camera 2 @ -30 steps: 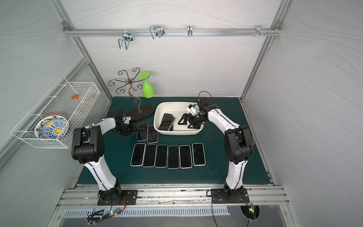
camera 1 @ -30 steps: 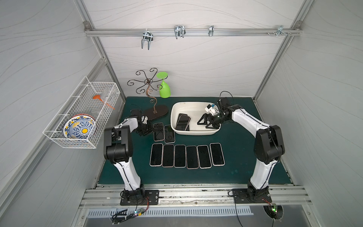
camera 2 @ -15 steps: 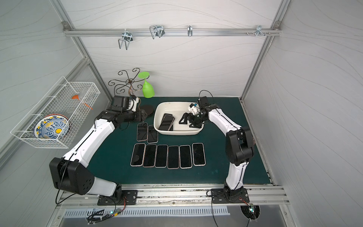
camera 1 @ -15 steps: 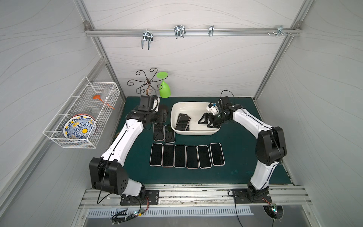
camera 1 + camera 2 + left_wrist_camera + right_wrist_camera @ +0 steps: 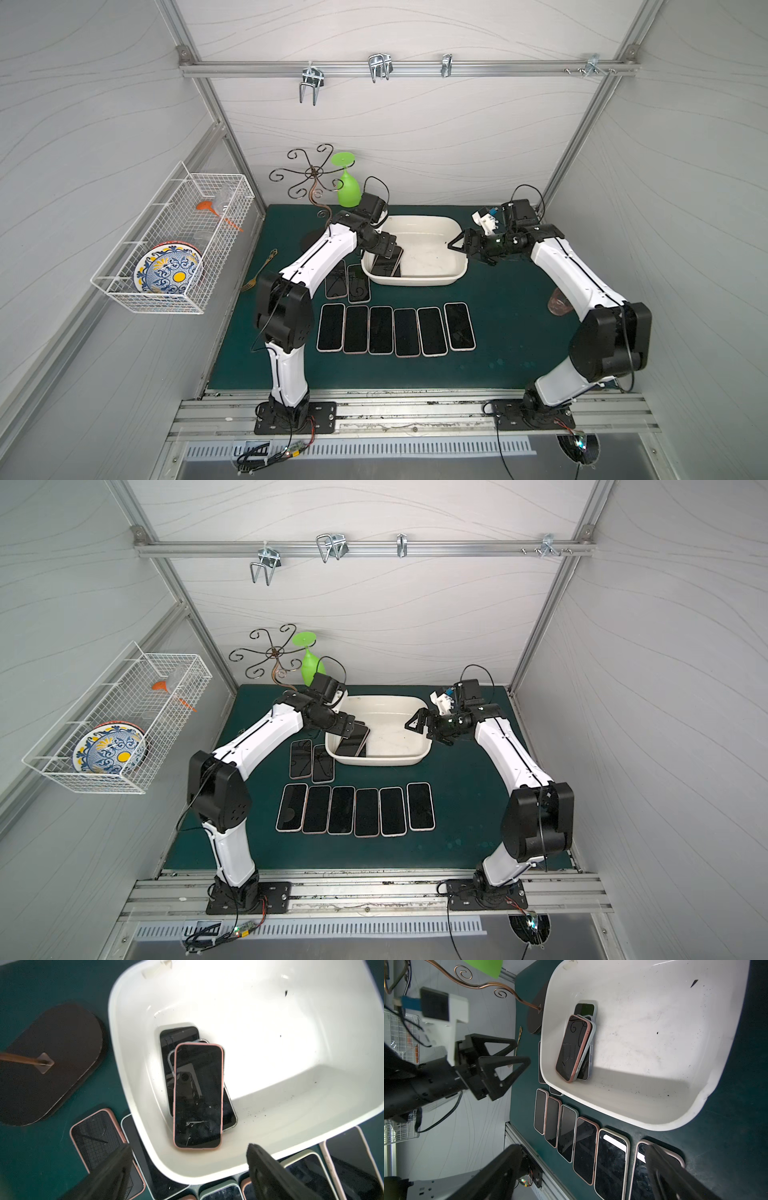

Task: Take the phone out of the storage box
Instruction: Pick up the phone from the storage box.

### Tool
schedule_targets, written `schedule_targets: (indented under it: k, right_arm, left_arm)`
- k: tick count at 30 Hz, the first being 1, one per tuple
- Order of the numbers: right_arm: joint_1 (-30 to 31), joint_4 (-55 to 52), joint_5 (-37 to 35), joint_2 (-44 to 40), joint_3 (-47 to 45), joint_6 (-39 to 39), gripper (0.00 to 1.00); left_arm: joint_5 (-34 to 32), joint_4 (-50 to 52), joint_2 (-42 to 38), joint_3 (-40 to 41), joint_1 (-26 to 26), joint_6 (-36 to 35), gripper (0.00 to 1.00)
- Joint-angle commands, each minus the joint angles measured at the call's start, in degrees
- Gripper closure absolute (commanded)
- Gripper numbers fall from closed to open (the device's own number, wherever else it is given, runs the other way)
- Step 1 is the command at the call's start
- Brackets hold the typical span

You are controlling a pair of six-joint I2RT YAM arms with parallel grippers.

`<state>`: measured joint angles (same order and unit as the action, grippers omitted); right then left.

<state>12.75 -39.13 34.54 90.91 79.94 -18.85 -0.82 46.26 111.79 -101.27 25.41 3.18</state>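
The storage box, a cream-white tub, stands on the green mat. At its left end lies a small stack of phones, topped by a pink-cased phone with its dark screen up. My left gripper hovers above that stack, open, with nothing between its fingers. My right gripper hangs open and empty over the box's right end, its tips pointing into the box.
Several phones lie in a row on the mat in front of the box, and two more lie by its left front corner. A copper stand with a green glass is behind, a fork lies at the left, and a wire basket hangs on the left wall.
My left arm has swung from beside the two phones left of the box to above the stack in the box, and its jaws have spread wide. The right gripper drew back slightly rightward.
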Motion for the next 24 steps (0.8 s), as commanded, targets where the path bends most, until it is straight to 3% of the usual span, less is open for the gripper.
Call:
schedule_targets:
  k: [1,24]
  right_arm:
    - [0.09,-2.12,0.68,0.00,-0.60,2.04,0.01]
    - [-0.18,-2.33,0.70,0.75,-1.14,3.89,0.02]
  left_arm:
    - [-1.26,2.43,3.05,-4.06,1.18,-0.19,0.04]
    - [-0.32,-0.34,11.73,-1.68,1.84,1.39,0.01]
